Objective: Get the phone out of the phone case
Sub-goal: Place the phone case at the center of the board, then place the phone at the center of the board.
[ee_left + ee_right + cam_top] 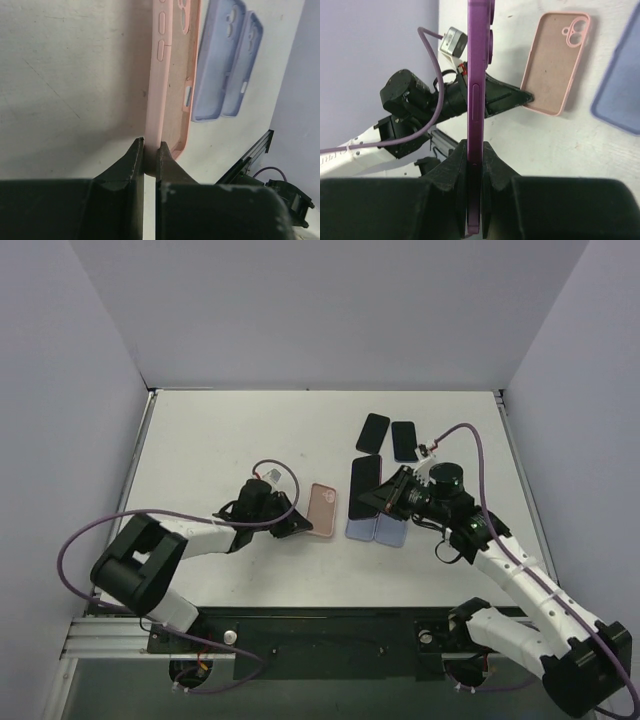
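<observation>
The purple phone [474, 100] is being held edge-on above the table [220, 440], clamped between the right gripper's [474, 147] fingers. The empty pink case [170, 75] is being pinched at its rim by the left gripper [150, 148], beside two lilac cases [377, 528].

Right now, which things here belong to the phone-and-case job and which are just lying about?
In the job: purple phone, held by right gripper; empty pink case, held by left gripper.
Lying about: two lilac cases; two black phones at the back.
</observation>
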